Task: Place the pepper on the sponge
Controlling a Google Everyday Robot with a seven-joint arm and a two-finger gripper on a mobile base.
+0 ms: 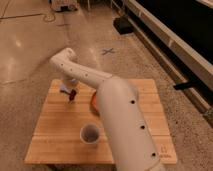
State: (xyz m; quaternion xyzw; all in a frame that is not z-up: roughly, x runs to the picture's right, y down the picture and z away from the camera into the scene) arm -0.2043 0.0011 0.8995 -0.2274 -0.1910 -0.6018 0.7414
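The small dark red pepper (pixel 73 95) sits at the tip of my gripper (pixel 71 91), near the back left of the wooden table (pixel 55 130). The gripper comes down from the white arm's bend above it. The blue-grey sponge (pixel 64 89) lies flat just left of the pepper, partly hidden by the gripper. I cannot make out whether the pepper is held or resting on the table.
An orange rounded object (pixel 93 101) lies right of the pepper, mostly hidden by my arm. A paper cup (pixel 90 134) stands upright near the table's front. My white arm covers the table's right half. Polished floor surrounds the table.
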